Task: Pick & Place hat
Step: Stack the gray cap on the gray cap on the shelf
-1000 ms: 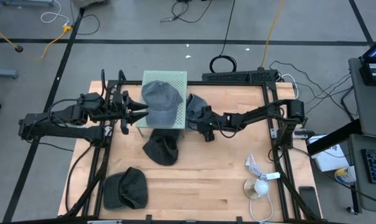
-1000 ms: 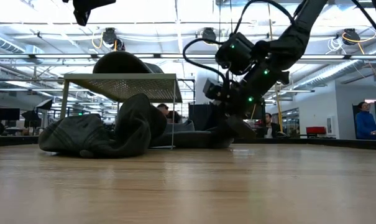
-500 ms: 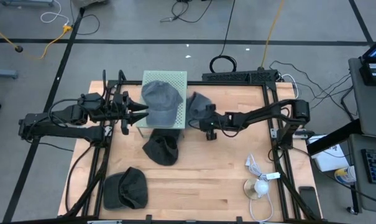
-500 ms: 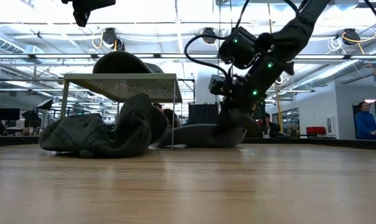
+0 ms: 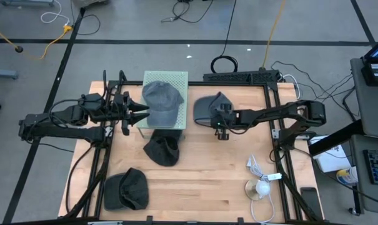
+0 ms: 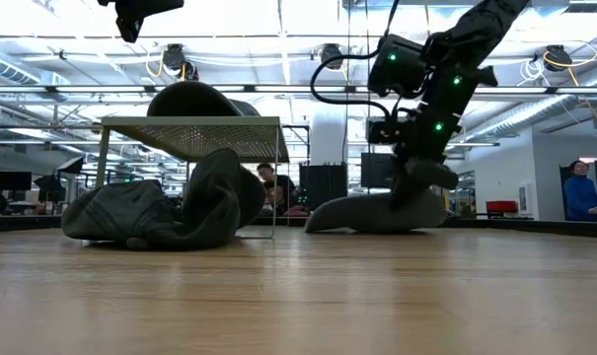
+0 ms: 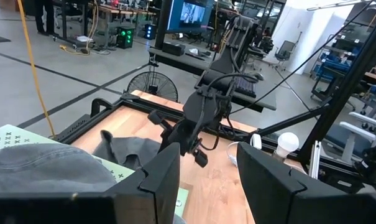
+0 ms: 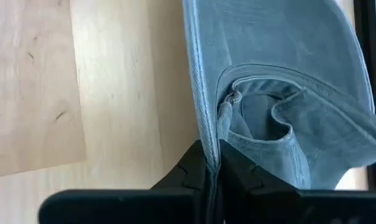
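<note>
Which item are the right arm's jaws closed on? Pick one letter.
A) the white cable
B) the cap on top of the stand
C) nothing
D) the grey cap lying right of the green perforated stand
D: the right gripper pinches the edge of the grey-blue fabric cap lying beside the pale green perforated stand.

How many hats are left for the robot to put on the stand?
Done: one hat sits on the stand. In hand: the right gripper has its jaws shut on the brim of a grey hat lying on the table beside the stand. Left: that one probably goes up next, plus two dark hats, one in front of the stand and one at the table's near left corner. The left gripper waits by the stand.
</note>
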Tool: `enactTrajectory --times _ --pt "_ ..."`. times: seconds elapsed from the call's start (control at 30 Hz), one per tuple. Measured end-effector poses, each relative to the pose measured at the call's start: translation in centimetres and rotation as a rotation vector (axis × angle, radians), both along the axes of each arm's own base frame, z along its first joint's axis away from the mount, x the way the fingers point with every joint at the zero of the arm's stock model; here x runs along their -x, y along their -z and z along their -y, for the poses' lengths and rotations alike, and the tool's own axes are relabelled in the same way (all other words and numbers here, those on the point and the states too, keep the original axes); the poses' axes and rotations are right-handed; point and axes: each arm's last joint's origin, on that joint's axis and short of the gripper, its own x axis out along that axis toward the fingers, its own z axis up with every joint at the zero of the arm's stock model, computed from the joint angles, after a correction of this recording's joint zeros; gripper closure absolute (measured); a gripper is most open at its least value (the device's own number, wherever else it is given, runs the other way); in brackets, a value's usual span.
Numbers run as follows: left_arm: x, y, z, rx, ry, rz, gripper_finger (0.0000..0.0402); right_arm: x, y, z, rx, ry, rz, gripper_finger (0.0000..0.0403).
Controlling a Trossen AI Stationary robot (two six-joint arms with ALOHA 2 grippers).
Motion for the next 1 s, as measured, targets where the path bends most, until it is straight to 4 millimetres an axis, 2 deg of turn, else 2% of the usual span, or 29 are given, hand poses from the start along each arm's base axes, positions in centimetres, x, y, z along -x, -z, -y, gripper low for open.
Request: enactTrajectory --times 0.27,0.5,0.67,1.0 --pt "0.0 0.0 0.0 0.003 0.0 0.002 0.0238 1.7 -2.1 -0.4 -0.128 0.132 0.069 0.0391" --pt "0.0 0.0 0.0 0.026 -0.002 0.007 0.0238 3.7 -5.6 -1.0 -0.259 0.263 0.239 0.0391" --pt "0.0 0.0 0.0 0.025 -0.002 0.006 0.0238 5.3 -8.1 -1.4 -0.365 0.295 0.365 0.0391" --pt "0.0 0.0 0.0 0.026 -0.002 0.005 0.0238 8.2 -11.7 -2.5 -0.639 0.306 0.565 0.0391"
